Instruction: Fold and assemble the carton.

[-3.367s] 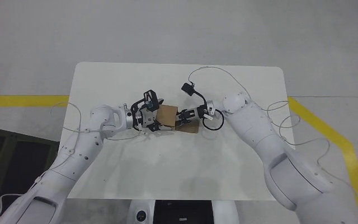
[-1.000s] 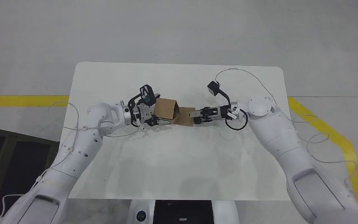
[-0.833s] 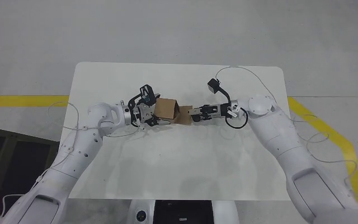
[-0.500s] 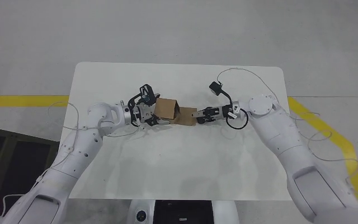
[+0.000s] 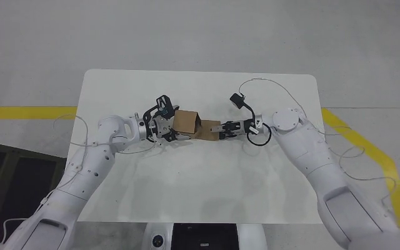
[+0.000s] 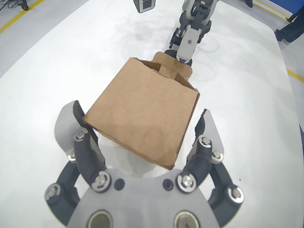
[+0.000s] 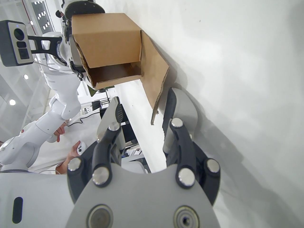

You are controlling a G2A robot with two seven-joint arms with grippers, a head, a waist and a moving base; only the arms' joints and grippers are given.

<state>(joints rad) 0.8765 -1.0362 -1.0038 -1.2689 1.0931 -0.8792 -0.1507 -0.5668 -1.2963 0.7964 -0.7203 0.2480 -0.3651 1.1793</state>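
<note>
The brown carton (image 5: 186, 122) lies on its side mid-table, its open end toward the right arm. My left gripper (image 5: 166, 127) is open around the carton's closed end, one finger (image 6: 78, 117) pressed on a corner of the carton (image 6: 142, 110). A long flap (image 5: 209, 129) sticks out flat from the open end. My right gripper (image 5: 220, 130) is open at that flap's tip. The flap's edge (image 7: 154, 110) sits between its fingers (image 7: 175, 110), and the empty inside of the carton (image 7: 106, 31) shows. From the left wrist, a right fingertip (image 6: 185, 56) rests on the flap (image 6: 171, 66).
The white table (image 5: 187, 187) has free room in front of and behind the carton. Thin cables (image 5: 275, 87) loop from the right arm over the table's back right part. The right arm's wrist camera (image 5: 236, 98) stands above its gripper.
3.4 s ago my right gripper was against the carton; it has since drawn back to the right and the flap now lies stretched out. Over the last second it shifted a few centimetres. The left gripper kept still.
</note>
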